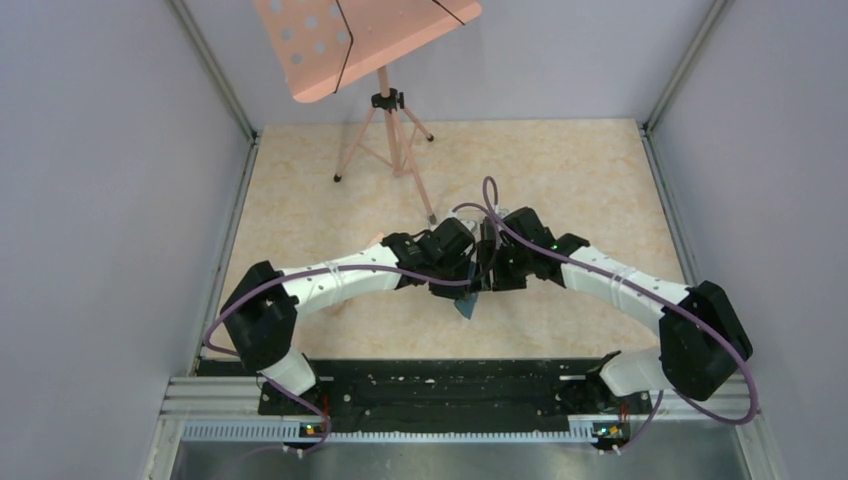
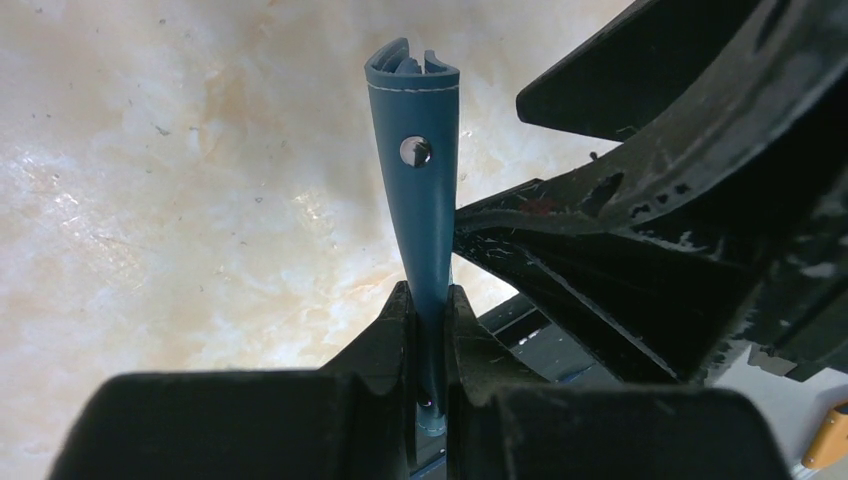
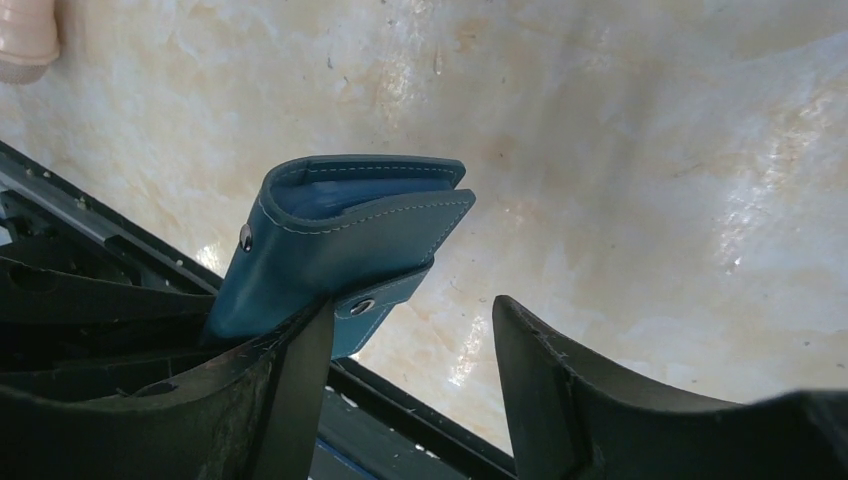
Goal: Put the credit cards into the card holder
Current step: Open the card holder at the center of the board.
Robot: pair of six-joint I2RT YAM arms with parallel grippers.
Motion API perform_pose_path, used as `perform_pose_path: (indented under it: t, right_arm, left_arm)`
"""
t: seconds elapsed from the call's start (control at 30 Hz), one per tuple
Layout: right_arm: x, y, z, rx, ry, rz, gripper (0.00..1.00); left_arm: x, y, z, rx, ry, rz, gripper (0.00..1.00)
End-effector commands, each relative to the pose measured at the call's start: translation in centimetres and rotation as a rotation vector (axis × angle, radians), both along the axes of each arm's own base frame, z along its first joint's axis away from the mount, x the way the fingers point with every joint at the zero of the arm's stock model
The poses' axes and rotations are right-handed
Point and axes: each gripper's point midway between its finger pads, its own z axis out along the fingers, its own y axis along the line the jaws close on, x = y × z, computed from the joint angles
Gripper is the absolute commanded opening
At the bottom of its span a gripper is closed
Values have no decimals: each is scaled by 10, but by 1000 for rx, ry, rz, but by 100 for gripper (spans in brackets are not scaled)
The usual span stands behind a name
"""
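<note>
Left wrist view gives the clearest answer: the left tool [image 2: 428,300] is closed tight on the lower edge of the card holder [image 2: 420,200], so the teal wallet stands straight up out of the jaws, with its small light stud [image 2: 415,151] facing the camera. I think it is held this way so that the free upper edge is offered to the other arm, like in a small vice.

From the right wrist view, the right tool [image 3: 410,330] has its jaws well apart with the wallet's edge between them. One jaw lies against the side of the card holder, just by the hanging snap tab [image 3: 375,305]. The wallet is slightly open at the top and lighter blue pockets show inside. My guess is that the right arm is trying to spread the fold wider so that a pocket becomes reachable.

From the top external view, both arms meet over the surface [image 1: 560,180], near its middle, and the wallet appears as a small teal corner under them. It seems lifted off the surface, but I cannot be sure.

No view shows the credit cards, so where they lie I cannot say. The insertion itself looks not yet begun.
</note>
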Motion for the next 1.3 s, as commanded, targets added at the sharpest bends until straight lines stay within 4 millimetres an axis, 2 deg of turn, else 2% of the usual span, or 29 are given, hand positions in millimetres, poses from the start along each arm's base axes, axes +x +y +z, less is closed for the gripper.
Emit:
perform_pose_path:
  t: [0.0, 0.13, 0.27, 0.33, 0.8, 0.9, 1.0, 1.13, 1.27]
  right_arm:
    - [-5, 8, -15, -29, 18, 15, 57]
    - [-4, -6, -30, -124, 30, -7, 48]
    - [-3, -20, -38, -203, 23, -22, 31]
    - [-4, -27, -42, -238, 24, -30, 26]
    - [-7, -47, -47, -302, 26, -39, 22]
    - [-3, -48, -39, -288, 6, -46, 23]
    - [4, -38, -16, -224, -46, -35, 25]
    - [9, -18, 18, -112, -98, 5, 40]
    - [9, 2, 35, -24, -92, 39, 51]
  left_arm:
    - [5, -24, 26, -127, -41, -15, 0]
    - [6, -23, 28, -132, -46, -7, 0]
    - [6, -22, 29, -145, -50, 8, 0]
    - [8, -21, 29, -154, -49, 26, 0]
    - [17, 0, 38, -314, -34, 129, 0]
    - [19, 8, 38, -325, -41, 139, 0]
    - [18, 15, 32, -272, -36, 138, 0]
    - [17, 16, 26, -247, -21, 130, 0]
    - [17, 13, 22, -241, -8, 122, 0]
